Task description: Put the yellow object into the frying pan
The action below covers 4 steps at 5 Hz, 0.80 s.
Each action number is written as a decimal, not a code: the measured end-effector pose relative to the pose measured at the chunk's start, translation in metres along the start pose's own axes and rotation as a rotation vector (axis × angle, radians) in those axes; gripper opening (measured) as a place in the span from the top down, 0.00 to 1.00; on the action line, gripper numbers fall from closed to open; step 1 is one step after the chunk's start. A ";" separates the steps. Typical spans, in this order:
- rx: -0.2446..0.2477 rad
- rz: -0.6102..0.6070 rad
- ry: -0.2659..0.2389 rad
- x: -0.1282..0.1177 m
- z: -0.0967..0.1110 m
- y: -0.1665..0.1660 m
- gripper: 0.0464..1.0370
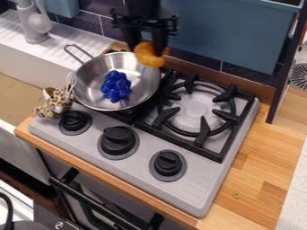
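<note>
Hand: black, two-fingered (147, 44), hanging down from the top edge over the pan's upper right rim, its fingers closed around the orange-yellow object.
Orange-yellow object: a lumpy, curved piece (149, 55), gripped between the fingers and raised above the stove; in the camera view it overlaps the pan's upper right rim. Its exact height over the pan cannot be told.
Frying pan: round, shiny metal (89, 84), on the stove's rear left part, with its looped metal handle (77, 55) pointing to the upper left.
Blue item: glossy and knobbly, like a bunch of grapes (116, 85), lying inside the pan, near the middle.
Stove: gray top (201, 184), set at a slant on the desk.
Burner: black grate with a ring (203, 133), just to the right of the pan.
Knobs: three, black, in a row along the stove's front: left (75, 121), middle (118, 141) and right (168, 163).
Spotted item: leopard-patterned, soft-looking (54, 103), at the stove's left corner, beside the pan.
Desk: light wood (255, 166), around the stove.
Sink: white (27, 63), at upper left, with a gray faucet (36, 22) behind it.
Wall: dark tiles (99, 20), behind the stove.
</note>
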<state>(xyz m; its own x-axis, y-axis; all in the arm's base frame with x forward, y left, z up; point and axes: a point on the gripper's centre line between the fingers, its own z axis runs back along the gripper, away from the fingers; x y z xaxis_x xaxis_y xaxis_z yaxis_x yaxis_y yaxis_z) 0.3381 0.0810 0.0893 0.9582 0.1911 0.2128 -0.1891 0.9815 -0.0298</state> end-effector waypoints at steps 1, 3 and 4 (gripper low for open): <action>-0.030 -0.023 -0.031 -0.008 0.014 0.018 0.41; -0.059 -0.012 -0.001 -0.011 0.020 0.051 0.41; -0.039 -0.023 0.002 -0.011 0.017 0.056 0.41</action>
<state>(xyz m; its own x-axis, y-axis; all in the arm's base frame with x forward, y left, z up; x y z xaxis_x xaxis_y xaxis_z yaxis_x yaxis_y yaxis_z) 0.3133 0.1338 0.1020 0.9625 0.1687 0.2123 -0.1588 0.9853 -0.0630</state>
